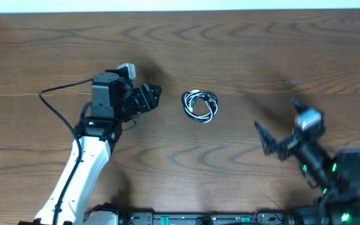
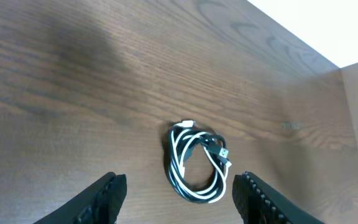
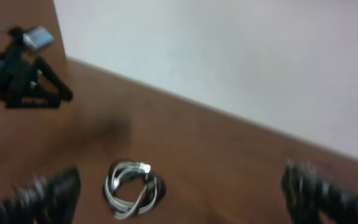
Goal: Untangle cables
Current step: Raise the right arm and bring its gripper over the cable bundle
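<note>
The cables [image 1: 200, 105] are a black cord and a white cord coiled together in one small bundle at the middle of the wooden table [image 1: 242, 50]. My left gripper [image 1: 149, 99] is open and empty, just left of the bundle and pointing at it. In the left wrist view the bundle [image 2: 197, 163] lies between and just ahead of the open fingers [image 2: 180, 208], with small plug ends on top. My right gripper [image 1: 279, 122] is open and empty, to the right of the bundle and apart from it. The blurred right wrist view shows the bundle [image 3: 132, 190] ahead of the spread fingers [image 3: 179, 196].
A thick black wire [image 1: 55, 103] loops off the left arm to the left. The table's far edge meets a white wall [image 1: 180, 5]. The left arm's gripper [image 3: 23, 81] shows in the right wrist view at the upper left.
</note>
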Controlling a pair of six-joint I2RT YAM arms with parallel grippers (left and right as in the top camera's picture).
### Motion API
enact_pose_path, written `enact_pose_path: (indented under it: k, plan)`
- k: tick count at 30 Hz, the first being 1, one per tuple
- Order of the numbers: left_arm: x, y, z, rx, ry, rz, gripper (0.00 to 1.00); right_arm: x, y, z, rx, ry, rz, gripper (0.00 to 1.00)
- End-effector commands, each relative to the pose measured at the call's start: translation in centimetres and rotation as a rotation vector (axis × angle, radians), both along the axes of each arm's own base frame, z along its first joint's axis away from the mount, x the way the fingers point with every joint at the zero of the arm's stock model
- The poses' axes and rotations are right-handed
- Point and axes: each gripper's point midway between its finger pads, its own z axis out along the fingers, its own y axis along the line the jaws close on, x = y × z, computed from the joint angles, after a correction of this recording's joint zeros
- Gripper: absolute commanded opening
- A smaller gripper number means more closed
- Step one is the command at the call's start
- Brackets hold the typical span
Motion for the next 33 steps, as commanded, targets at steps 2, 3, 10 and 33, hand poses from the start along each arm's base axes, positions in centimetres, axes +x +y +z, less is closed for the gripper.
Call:
enact_pose_path:
  k: [2,3,10,33]
  plan:
    - [0.5,0.2,2.4,-0.005,0.002,0.026,0.61,3.4,0.9,2.9,0.018,0.141,0.032,0.99]
    - [0.4,0.5,2.6,0.003,0.013,0.036,0.61,4.3,1.1,3.0,0.016,0.192,0.037,0.99]
    - [0.1,2.8,4.4,0.124,0.072,0.121,0.6,9.6,2.5,1.3,0.016,0.462,0.089,0.99]
    - [-2.3,-3.9,-4.7,0.181,0.365,-0.043,0.45,14.3,9.4,-12.2,0.159,0.857,0.319,0.19]
